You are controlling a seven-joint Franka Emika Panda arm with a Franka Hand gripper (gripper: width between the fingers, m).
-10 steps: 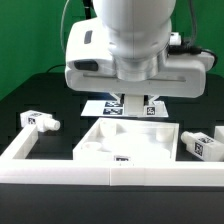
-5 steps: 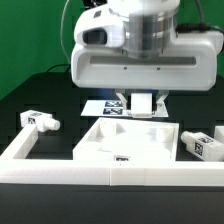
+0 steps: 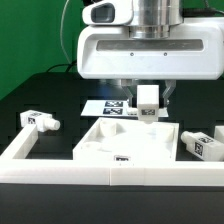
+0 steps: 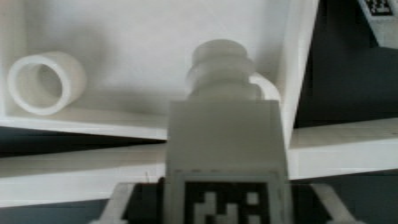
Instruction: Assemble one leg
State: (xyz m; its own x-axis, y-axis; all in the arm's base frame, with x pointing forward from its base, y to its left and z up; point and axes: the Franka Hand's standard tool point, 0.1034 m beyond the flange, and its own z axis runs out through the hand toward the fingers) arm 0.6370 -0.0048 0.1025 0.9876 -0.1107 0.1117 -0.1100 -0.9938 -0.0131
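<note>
My gripper (image 3: pixel 147 100) is shut on a white leg (image 3: pixel 148 103) with a black-and-white tag and holds it above the near edge of the large white square panel (image 3: pixel 130 140). In the wrist view the held leg (image 4: pixel 222 125) runs out from between the fingers (image 4: pixel 139 200), its rounded tip over the panel (image 4: pixel 125 50) near a round corner hole (image 4: pixel 47 82). Two more legs lie on the table: one at the exterior view's left (image 3: pixel 38 121), one at its right (image 3: pixel 205 143).
The marker board (image 3: pixel 108 107) lies behind the panel, beyond the gripper. A white frame rail (image 3: pixel 60 172) runs along the front and up the left side. A black table lies beneath.
The gripper has risen and shifted toward the exterior view's right with the leg in it, holding the leg clear above the panel's near edge.
</note>
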